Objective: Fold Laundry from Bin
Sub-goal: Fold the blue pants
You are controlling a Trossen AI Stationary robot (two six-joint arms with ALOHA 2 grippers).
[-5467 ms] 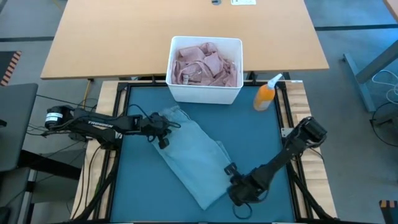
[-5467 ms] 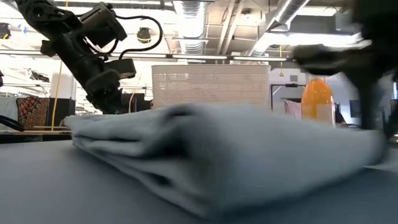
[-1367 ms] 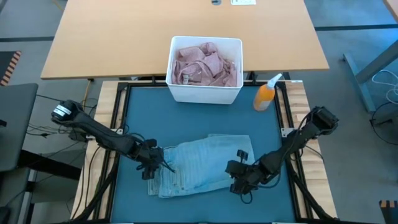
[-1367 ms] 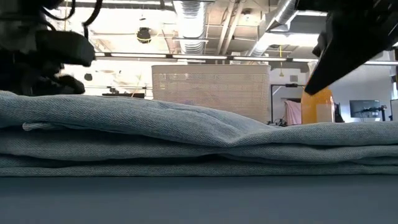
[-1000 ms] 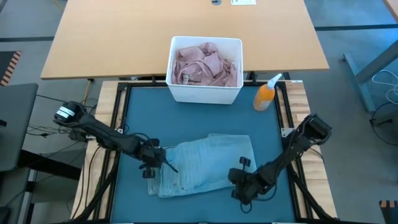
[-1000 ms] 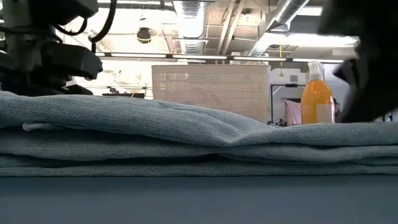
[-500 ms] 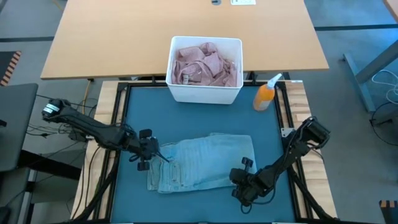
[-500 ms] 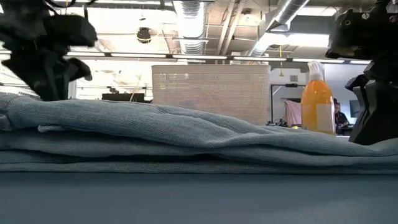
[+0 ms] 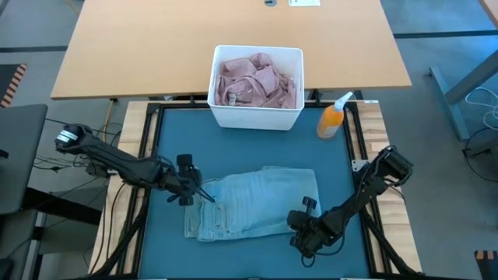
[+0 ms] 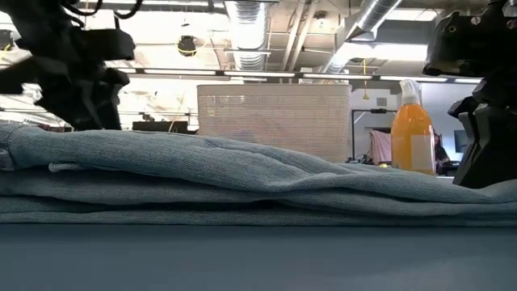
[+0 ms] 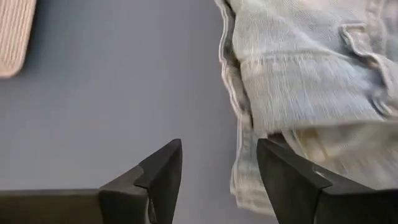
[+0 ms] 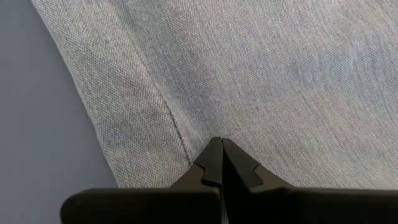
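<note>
The wooden counter [image 9: 156, 54] fills the upper half of the high view, and below it a teal-blue mat [image 9: 249, 148] covers the lower centre of the frame. On the mat, in the lower middle of that view, lie the light blue denim jeans [image 9: 253, 204], folded into a flat rectangular stack; in the low view the jeans [image 10: 242, 182] stretch across the whole width as layered folds. The white bin [image 9: 257, 117] sits at the top centre of the mat, against the counter's edge, and holds the crumpled dusty pink shirt [image 9: 257, 82]. Just right of the bin, at the mat's upper right corner, stands an orange spray bottle [image 9: 333, 118], which also shows at the right of the low view behind the denim [image 10: 413, 137].

The left arm reaches in from the left edge of the high view. Its left pincer [image 9: 187, 190] is at the jeans' left end with its fingers spread apart and nothing between them; the left wrist view shows them over bare mat just beside the waistband.

The right arm comes from the right edge, and the right pincer [image 9: 305, 225] is at the jeans' lower right corner, its fingers [image 12: 211, 163] pressed together just over the denim's edge, with no cloth seen between them.
</note>
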